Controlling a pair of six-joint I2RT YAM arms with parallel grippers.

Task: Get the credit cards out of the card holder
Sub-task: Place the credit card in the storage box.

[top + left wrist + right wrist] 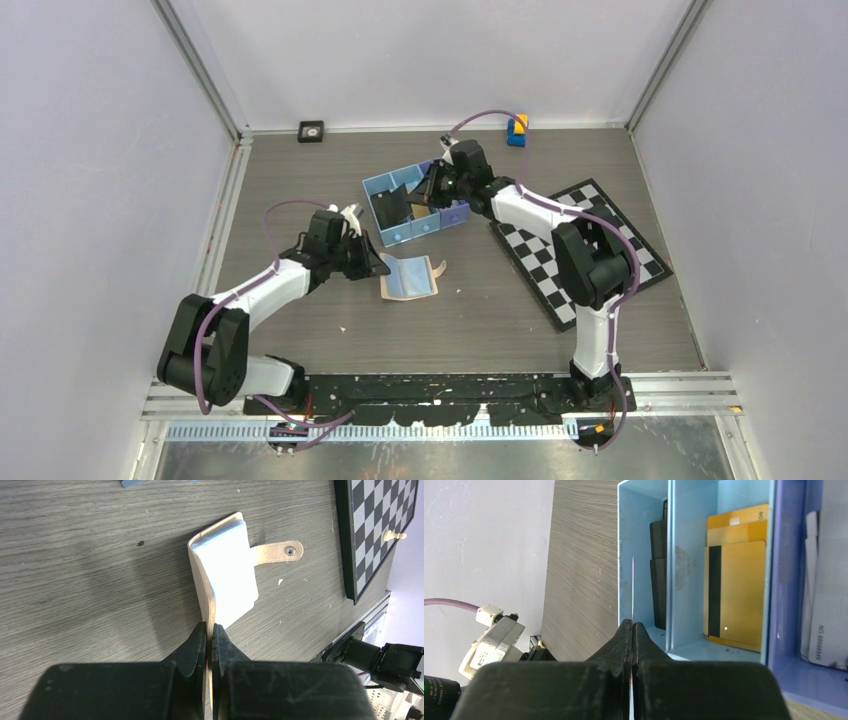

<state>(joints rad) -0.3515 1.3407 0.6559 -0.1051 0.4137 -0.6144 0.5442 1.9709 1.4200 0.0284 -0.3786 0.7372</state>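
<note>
Though each of the two arms ends at something thin, only one card holder (410,277) is in sight, held part-open above the wooden table (300,170) just nearer the arms than the single blue tray (425,228), its one snap tab (277,551) stretched out above the wood. The left gripper (210,627) is clenched on the tan edge of that holder, which curves up from the fingers. The pale blue-white face inside could be a card or the lining; I cannot tell which. The right gripper (632,625) is pinched tight on one thin card (632,590), seen edge-on as a bare line above the tray's outermost compartment, so its colour and face cannot be made out. The tray has three compartments. The first holds at least two black cards (658,580), mostly hidden behind the partition wall. The middle one holds three gold cards (736,580), stacked in steps, the front one with a dark stripe. The last holds at least two pale cards (829,605), cut off by the frame edge. To the right lies one chessboard (580,250) with one white pawn (395,535) standing on it. At the back wall sit one small black object (311,131) and one coloured block (517,130), both too small to identify.
</note>
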